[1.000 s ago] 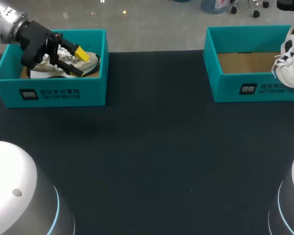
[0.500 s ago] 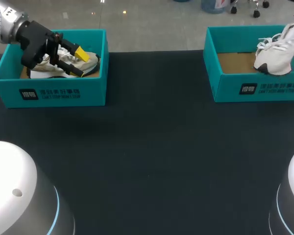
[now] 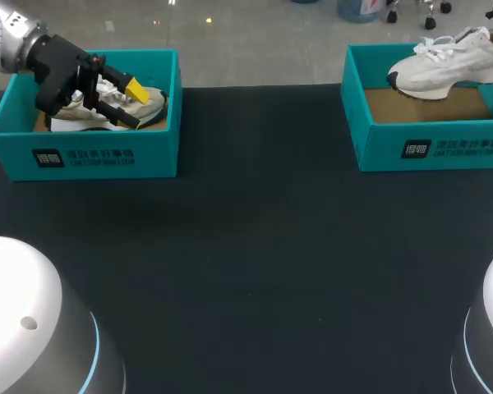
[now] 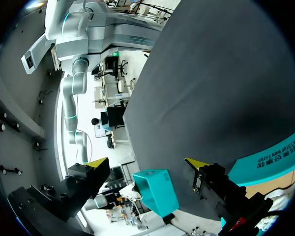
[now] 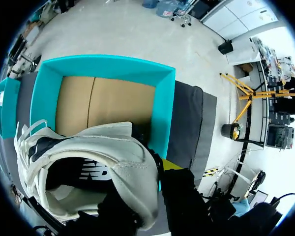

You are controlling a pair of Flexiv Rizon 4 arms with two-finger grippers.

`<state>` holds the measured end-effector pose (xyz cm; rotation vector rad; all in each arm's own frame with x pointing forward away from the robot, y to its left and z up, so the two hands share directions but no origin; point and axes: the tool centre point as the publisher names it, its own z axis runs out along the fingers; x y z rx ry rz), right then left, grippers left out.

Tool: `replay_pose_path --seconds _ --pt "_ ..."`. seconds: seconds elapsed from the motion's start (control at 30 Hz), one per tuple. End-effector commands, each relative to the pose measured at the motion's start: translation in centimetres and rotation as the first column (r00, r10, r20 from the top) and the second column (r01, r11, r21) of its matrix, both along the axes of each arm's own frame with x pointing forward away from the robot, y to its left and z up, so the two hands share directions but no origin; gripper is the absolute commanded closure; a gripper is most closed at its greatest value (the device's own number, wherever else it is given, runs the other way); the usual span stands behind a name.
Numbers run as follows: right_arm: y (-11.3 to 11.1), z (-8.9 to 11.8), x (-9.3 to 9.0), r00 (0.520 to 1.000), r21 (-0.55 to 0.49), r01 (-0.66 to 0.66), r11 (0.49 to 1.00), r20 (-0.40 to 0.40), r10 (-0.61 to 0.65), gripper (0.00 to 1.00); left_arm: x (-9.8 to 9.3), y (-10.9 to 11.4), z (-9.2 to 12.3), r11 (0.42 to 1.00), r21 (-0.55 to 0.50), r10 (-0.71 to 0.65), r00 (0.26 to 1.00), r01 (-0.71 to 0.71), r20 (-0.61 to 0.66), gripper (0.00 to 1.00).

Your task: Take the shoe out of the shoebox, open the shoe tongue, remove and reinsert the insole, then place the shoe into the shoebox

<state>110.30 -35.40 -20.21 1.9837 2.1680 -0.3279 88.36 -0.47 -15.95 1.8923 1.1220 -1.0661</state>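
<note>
Supporting table (image 3: 255,246): dark, with two teal boxes at its far corners.
Right shoebox (image 3: 431,148): brown cardboard floor showing.
Left shoebox (image 3: 82,156): a pale shoe (image 3: 86,123) lies inside.
White shoe (image 3: 444,70): aloft above the right shoebox, sole down, toe toward the table's middle.
Right gripper (image 5: 155,177): clamped on the white shoe's heel collar.
Left gripper (image 4: 146,164): above the left shoebox over the pale shoe, fingers spread wide.

The left arm enters from the far left corner, its gripper (image 3: 130,105) angled down with the fingers spread wide. The right gripper (image 5: 152,194) clamps the heel collar of a white sneaker (image 5: 88,142).
</note>
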Motion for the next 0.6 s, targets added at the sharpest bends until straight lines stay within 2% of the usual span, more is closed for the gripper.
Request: replay_pose_path --seconds 0.03,0.3,0.6 --pt "0.4 0.1 -0.3 0.997 -0.02 0.068 0.997 0.028 -0.067 1.0 0.0 0.0 0.0 1.0 0.003 -0.001 1.0 0.001 0.001 0.0" --pt "0.4 0.1 -0.3 0.997 -0.02 0.068 0.997 0.028 -0.067 1.0 0.0 0.0 0.0 1.0 0.003 -0.001 1.0 0.001 0.001 0.0" --pt "-2.2 -1.1 -1.7 0.974 0.044 0.22 0.974 0.039 -0.222 1.0 0.0 0.0 0.0 1.0 0.003 -0.001 1.0 0.001 0.001 0.0"
